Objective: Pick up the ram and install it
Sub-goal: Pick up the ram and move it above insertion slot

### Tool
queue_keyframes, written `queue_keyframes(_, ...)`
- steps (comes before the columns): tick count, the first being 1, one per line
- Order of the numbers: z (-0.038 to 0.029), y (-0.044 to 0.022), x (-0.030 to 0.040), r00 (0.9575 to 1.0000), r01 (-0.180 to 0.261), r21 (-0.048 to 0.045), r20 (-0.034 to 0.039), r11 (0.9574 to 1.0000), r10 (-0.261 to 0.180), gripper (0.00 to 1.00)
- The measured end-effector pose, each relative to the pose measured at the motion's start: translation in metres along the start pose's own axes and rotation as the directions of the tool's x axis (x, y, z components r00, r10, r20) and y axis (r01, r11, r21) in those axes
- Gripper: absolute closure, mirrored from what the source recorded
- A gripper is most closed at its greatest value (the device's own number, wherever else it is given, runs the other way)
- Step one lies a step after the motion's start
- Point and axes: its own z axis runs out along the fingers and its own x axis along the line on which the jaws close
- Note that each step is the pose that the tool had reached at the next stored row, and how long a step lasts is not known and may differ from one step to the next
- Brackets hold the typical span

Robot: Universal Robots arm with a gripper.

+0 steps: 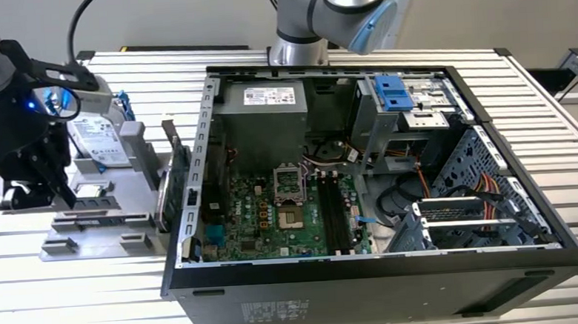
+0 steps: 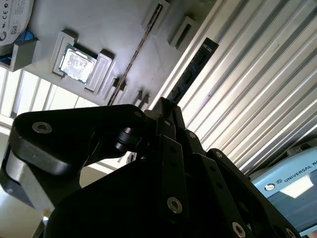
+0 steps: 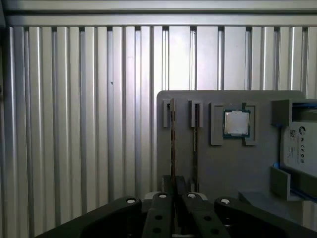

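Note:
The ram [image 2: 192, 72] is a thin dark stick that juts out from between my fingertips in the second wrist view, seen against the ribbed table. My gripper [image 2: 166, 106] is shut on its lower end. In the first wrist view the ram [image 3: 172, 144] shows edge-on, in line with the outer slot of the grey parts tray [image 3: 218, 168], and runs down into my gripper [image 3: 174, 191]. In the exterior view my gripper [image 1: 33, 192] hangs over the tray's [image 1: 100, 235] left side, well to the left of the open computer case [image 1: 374, 276] and its long black memory slots [image 1: 333, 212].
A second thin stick [image 3: 196, 144] stands on edge in the neighbouring tray slot. A square silver chip [image 3: 236, 123] and a silver drive [image 3: 299, 148] also sit on the tray. Upright cards [image 1: 174, 179] stand between tray and case. Ribbed aluminium table [image 1: 69, 307] lies all round.

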Motion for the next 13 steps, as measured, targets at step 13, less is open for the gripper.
queue_keyframes(13,-0.0083,0.0002,0.0001,1.0000,0.000,0.0000,0.0000,1.0000,0.000,1.00)
